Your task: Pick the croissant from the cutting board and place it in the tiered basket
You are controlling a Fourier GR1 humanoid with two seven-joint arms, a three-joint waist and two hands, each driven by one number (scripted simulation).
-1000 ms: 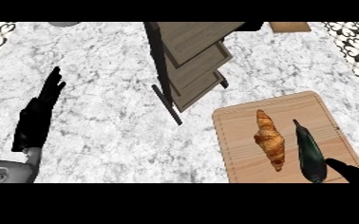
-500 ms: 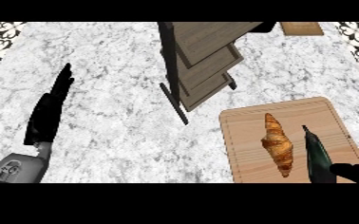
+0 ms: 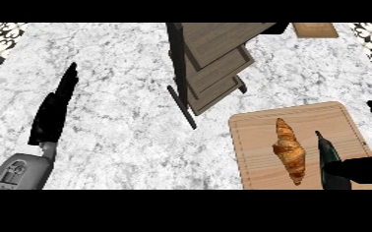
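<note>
Single head view, looking steeply down – counter [image 3: 138, 103] close below, left forearm entering bottom-left corner, right hand entering right edge

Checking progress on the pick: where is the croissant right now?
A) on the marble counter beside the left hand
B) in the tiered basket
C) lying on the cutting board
C: the croissant lies on the cutting board, with the right hand just beside it.

Golden croissant [image 3: 288, 150] flat on cutting board [image 3: 253, 128]; tiered basket [image 3: 212, 64] behind.
</note>
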